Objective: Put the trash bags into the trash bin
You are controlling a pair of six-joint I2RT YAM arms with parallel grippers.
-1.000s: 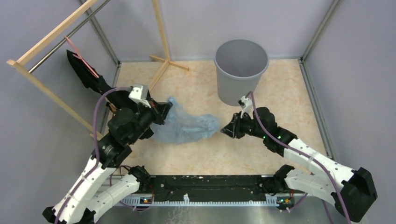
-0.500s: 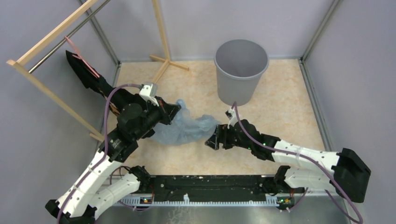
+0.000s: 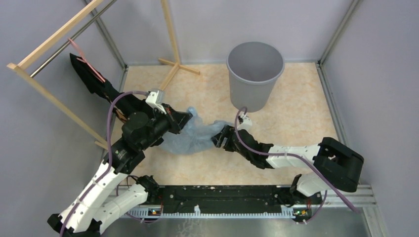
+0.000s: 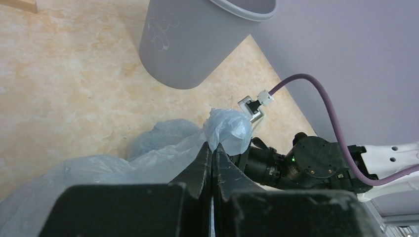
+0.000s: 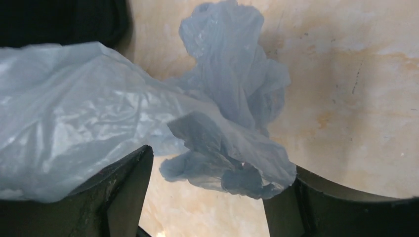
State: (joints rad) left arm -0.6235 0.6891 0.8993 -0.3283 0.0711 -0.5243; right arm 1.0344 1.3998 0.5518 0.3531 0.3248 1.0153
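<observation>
Trash bags (image 3: 195,137), one crumpled pale-blue film, stretch across the counter (image 3: 296,123) between the two arms, on the near side of the grey trash bin (image 3: 254,74) and apart from it. The left claw (image 3: 184,118) is pressed together, pinching the film's left end. The right claw (image 5: 212,197) stands spread, with the bag's bunched right end hanging between its fingers (image 5: 126,187).

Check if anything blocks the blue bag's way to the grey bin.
Nothing visible does: besides the right gripper at the end of the trash bag, only bare table lies before the upright trash bin.
</observation>
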